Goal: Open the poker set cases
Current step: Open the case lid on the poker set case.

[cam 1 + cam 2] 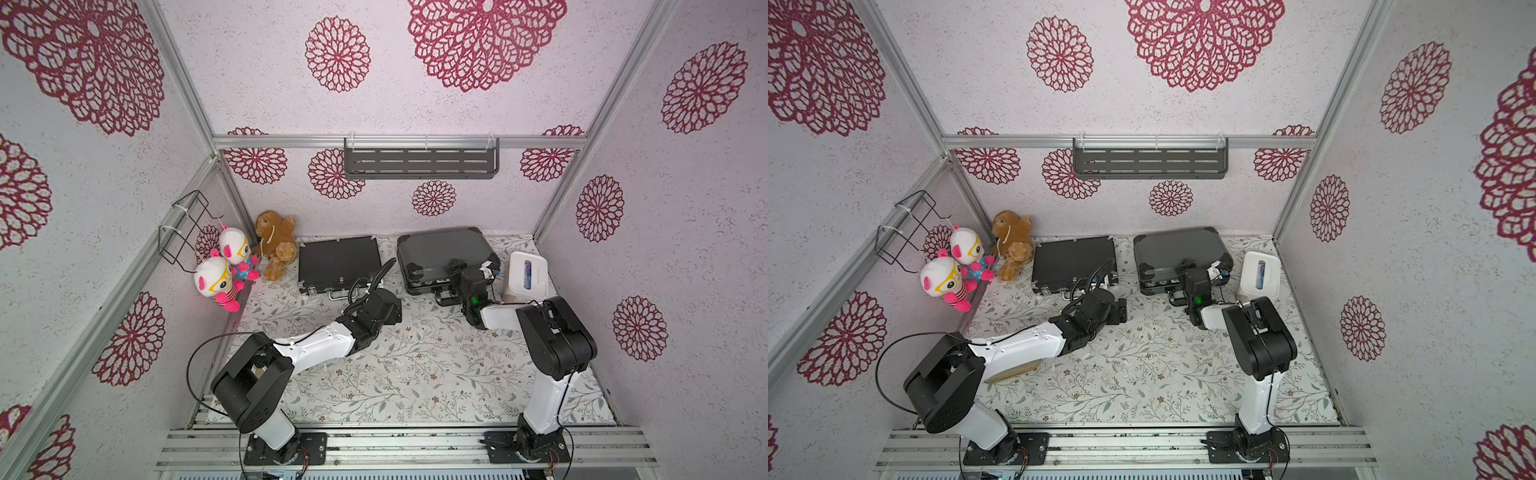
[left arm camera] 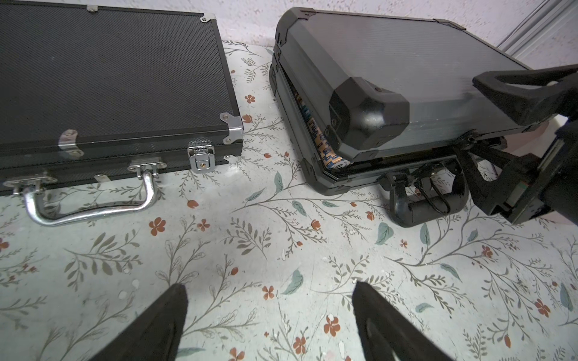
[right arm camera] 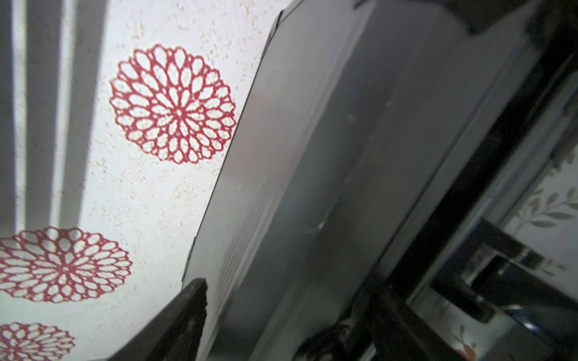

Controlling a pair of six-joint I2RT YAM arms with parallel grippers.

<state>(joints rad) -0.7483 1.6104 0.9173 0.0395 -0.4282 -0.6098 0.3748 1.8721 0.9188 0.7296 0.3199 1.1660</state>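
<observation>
Presently, both poker set cases are sitting side by side at the back of the floral table, handles facing the arms; the thin black case is lying flat on the left of the pair, lid down on its base, its silver latch and silver handle showing along the front edge; the thicker dark grey case is sitting just beside it on the right, with a white tissue box just past its right side; the grey case's lid is standing slightly ajar at the front, and patterned contents are showing through the gap; the right gripper is straddling that front edge near the black handle, 1 finger lying over the lid and 1 reaching beneath it, spread wide; whether they are pressing on the lid I cannot tell; the left gripper is hovering over bare table in front of the 2 cases, its 2 fingers gaping wide apart and holding nothing.
</observation>
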